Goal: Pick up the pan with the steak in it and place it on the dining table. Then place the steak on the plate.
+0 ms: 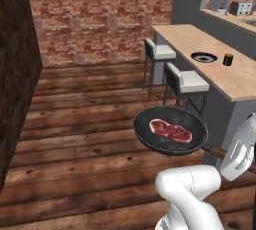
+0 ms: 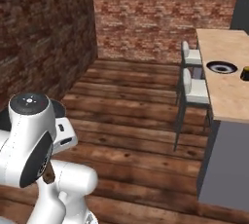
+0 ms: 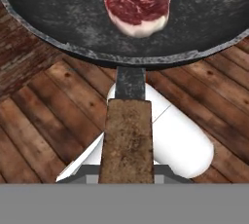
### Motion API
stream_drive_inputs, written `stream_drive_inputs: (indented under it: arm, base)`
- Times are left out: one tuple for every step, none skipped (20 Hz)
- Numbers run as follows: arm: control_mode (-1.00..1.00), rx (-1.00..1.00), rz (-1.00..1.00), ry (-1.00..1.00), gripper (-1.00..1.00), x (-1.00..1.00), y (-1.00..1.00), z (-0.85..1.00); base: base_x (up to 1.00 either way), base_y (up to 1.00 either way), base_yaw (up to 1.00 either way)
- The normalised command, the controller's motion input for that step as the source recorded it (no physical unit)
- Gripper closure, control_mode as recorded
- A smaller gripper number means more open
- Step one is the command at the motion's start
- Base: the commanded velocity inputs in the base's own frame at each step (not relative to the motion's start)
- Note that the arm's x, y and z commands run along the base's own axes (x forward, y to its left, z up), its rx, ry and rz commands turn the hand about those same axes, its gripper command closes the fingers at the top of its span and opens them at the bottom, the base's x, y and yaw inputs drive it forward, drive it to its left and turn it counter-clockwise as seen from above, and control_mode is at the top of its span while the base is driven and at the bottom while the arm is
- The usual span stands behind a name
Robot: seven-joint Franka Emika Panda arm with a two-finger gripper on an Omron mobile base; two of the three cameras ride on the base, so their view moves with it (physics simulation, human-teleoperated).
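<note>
The black pan [image 1: 150, 136] hangs level in the air above the wooden floor, to the left of the dining table [image 1: 220, 81]. The raw red steak [image 1: 171, 130] lies flat in the middle of it. My gripper [image 1: 227, 155] is shut on the pan's brown wooden handle [image 3: 127, 140], which runs straight down the hand view below the pan [image 3: 58, 18] and steak [image 3: 138, 1]. The dark-rimmed plate [image 1: 204, 57] with its white centre sits on the dining table [image 2: 228, 96], further along from me. In the right base view my own arm hides most of the pan.
Two white-cushioned stools [image 1: 187, 81] [image 1: 160, 51] stand along the table's near side, between the pan and the plate. A small dark cup [image 1: 228, 59] sits right of the plate. A brick wall [image 1: 100, 14] closes the back. A higher ledge carries a toaster [image 1: 241, 8].
</note>
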Motion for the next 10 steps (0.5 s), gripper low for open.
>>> stream_drive_inputs:
  arm:
    - [1.00, 0.00, 0.00, 0.00, 1.00, 0.00, 0.00, 0.00]
    - [1.00, 0.00, 0.00, 0.00, 1.00, 0.00, 0.00, 0.00]
    - [1.00, 0.00, 0.00, 0.00, 1.00, 0.00, 0.00, 0.00]
    - [1.00, 0.00, 0.00, 0.00, 1.00, 0.00, 0.00, 0.00]
    - [1.00, 0.00, 0.00, 0.00, 1.00, 0.00, 0.00, 0.00]
    - [1.00, 0.00, 0.00, 0.00, 1.00, 0.00, 0.00, 0.00]
    - [1.00, 0.00, 0.00, 0.00, 1.00, 0.00, 0.00, 0.00]
    - [1.00, 0.00, 0.00, 0.00, 1.00, 0.00, 0.00, 0.00]
    - [1.00, 0.00, 0.00, 0.00, 1.00, 0.00, 0.00, 0.00]
    - [1.00, 0.00, 0.00, 0.00, 1.00, 0.00, 0.00, 0.00]
  base:
    - [1.00, 0.56, -0.20]
    - [1.00, 0.56, -0.19]
    - [1.00, 0.55, -0.20]
    - [1.00, 0.55, -0.19]
    - [1.00, 0.55, -0.19]
    - [1.00, 0.54, -0.19]
    - [1.00, 0.53, -0.18]
    - [1.00, 0.53, -0.18]
    - [1.00, 0.52, -0.18]
    - [1.00, 0.51, -0.18]
